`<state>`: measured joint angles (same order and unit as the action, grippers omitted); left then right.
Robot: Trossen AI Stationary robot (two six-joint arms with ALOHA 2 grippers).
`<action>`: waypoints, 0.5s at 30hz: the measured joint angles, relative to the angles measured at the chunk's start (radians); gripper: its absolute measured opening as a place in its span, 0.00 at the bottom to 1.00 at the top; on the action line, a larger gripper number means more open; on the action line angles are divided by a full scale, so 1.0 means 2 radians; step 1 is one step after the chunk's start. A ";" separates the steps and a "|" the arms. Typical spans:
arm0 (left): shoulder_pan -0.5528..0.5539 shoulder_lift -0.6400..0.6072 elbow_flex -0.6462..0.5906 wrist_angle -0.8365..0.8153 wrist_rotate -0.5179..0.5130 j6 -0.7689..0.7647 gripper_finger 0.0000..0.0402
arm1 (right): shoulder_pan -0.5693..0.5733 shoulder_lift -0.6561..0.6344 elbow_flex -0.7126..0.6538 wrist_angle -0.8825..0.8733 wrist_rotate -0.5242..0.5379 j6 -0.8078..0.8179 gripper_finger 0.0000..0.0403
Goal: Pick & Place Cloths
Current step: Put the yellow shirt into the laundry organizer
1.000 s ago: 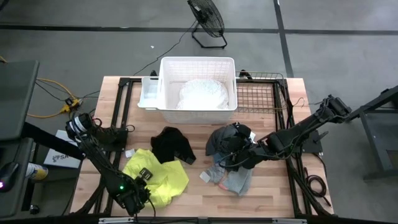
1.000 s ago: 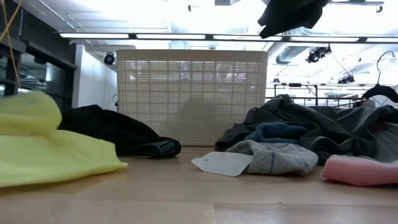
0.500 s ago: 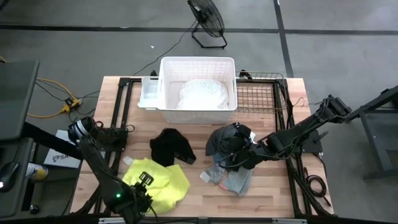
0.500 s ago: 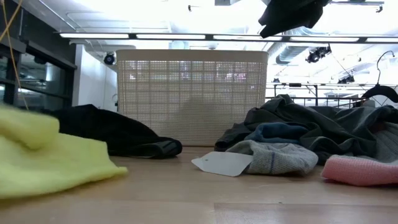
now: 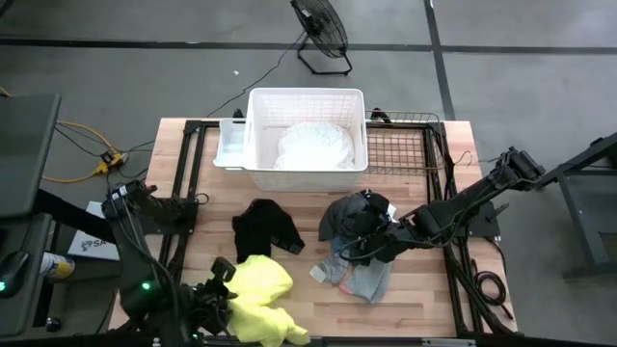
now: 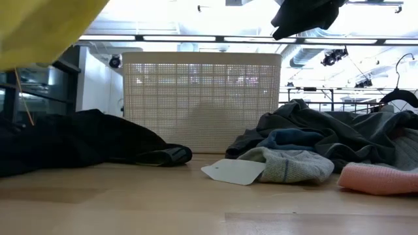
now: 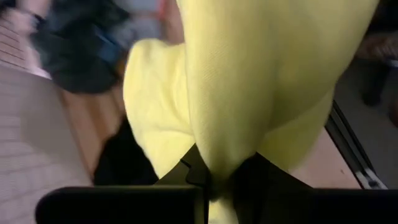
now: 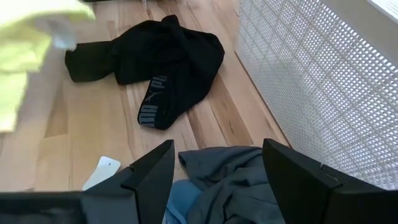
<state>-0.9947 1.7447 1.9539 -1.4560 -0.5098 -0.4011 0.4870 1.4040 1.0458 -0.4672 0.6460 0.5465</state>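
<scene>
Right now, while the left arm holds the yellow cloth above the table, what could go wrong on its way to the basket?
1. The left end effector pinches only a narrow fold of the yellow cloth, so the cloth may slip out.
2. Much of it hangs loose and could drag the black cloth lying between it and the basket.
3. The right end effector waits open over the grey pile; a wide swing could brush that arm.

White slatted plastic basket (image 5: 307,140) at table's back edge, large white cloth (image 5: 314,145) inside; black garment (image 5: 267,226) before it; dark grey garment pile (image 5: 359,236) right; bright yellow cloth (image 5: 258,298) front-left.
</scene>
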 joint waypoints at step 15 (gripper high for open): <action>0.000 -0.001 0.134 -0.058 -0.208 0.065 0.07 | 0.000 0.000 0.000 0.033 0.005 -0.020 0.58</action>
<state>-0.9938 1.7428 2.2222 -1.5719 -0.9251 -0.2717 0.4862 1.4040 1.0458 -0.4009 0.6556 0.5061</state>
